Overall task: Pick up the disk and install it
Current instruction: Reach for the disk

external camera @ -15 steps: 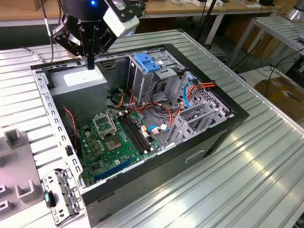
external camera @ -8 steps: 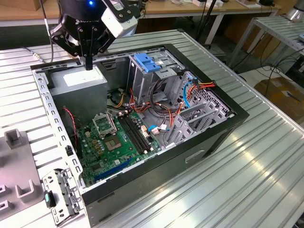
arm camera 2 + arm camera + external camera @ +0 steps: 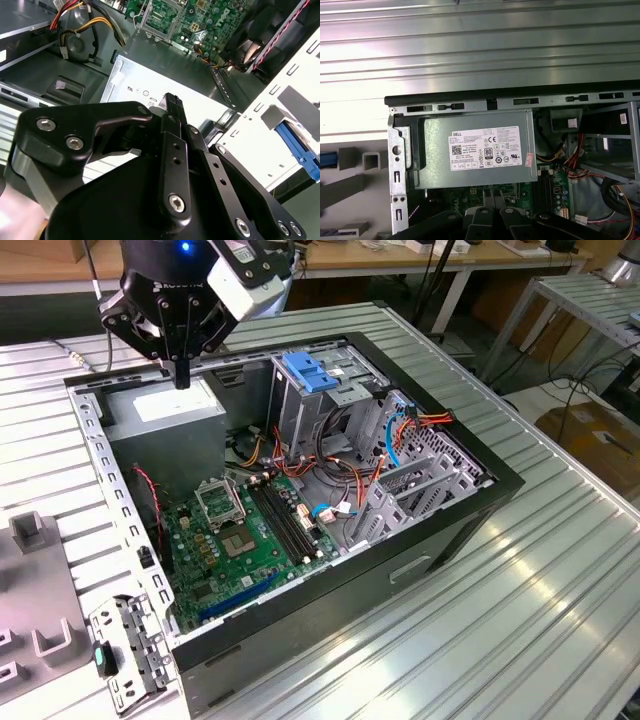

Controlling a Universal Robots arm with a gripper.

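Note:
My gripper (image 3: pixel 181 380) hangs shut and empty just above the grey power supply box (image 3: pixel 165 410) at the back corner of the open computer case (image 3: pixel 470 505), on the exterior view's left. In the second wrist view its fingertips (image 3: pixel 173 99) sit pressed together over the box's white sticker (image 3: pixel 145 87). A blue plastic edge (image 3: pixel 300 150) lies outside the case wall, also seen as a blue strip (image 3: pixel 327 160) in the first wrist view. I cannot tell whether this is the disk.
Inside the case are the green motherboard (image 3: pixel 245 535), loose cables (image 3: pixel 340 465) and a drive cage with a flat blue latch (image 3: pixel 305 370). Grey fixtures (image 3: pixel 30 530) and a metal bracket (image 3: pixel 130 650) lie on the ribbed table on the exterior view's left.

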